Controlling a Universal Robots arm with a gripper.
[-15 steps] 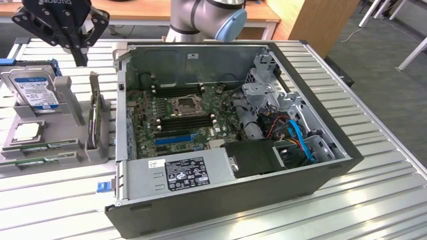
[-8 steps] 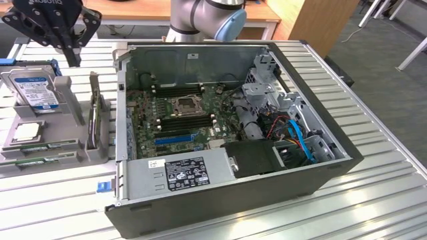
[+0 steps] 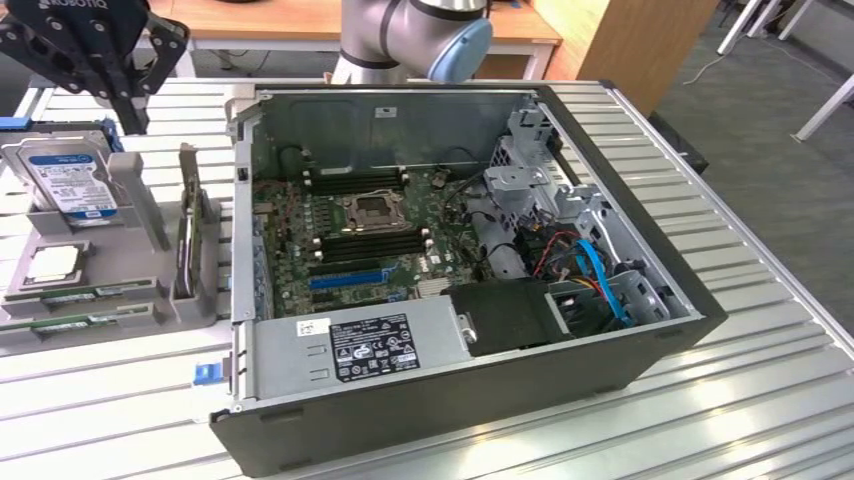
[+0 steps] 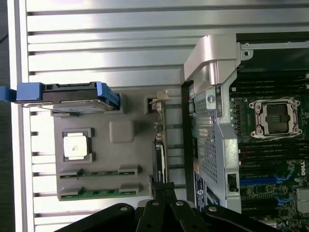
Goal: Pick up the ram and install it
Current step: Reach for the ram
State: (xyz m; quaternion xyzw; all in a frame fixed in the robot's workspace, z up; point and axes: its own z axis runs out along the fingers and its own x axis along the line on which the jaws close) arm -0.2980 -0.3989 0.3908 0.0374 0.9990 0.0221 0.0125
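Two rams lie flat in slots of the grey parts holder [image 3: 134, 300], one [image 3: 78, 293] just behind the other [image 3: 60, 323]; the wrist view has them side by side [image 4: 99, 173] [image 4: 99, 192]. My black gripper [image 3: 130, 115] hangs high over the holder's far end, near the hard drive, well apart from both sticks. Its fingertips [image 4: 164, 195] are pressed together with nothing between them. The open computer case [image 3: 641, 350] shows the green motherboard [image 3: 354, 215] with dark memory slots [image 3: 374, 245] beside the CPU socket [image 3: 370, 210].
On the holder a silver hard drive [image 3: 67, 175] stands in a blue bracket, a loose CPU [image 3: 54, 262] lies flat and a card [image 3: 187, 235] stands upright on edge. The power supply [image 3: 367, 345] fills the case's near side. The slatted metal table [image 3: 747, 400] surrounds everything.
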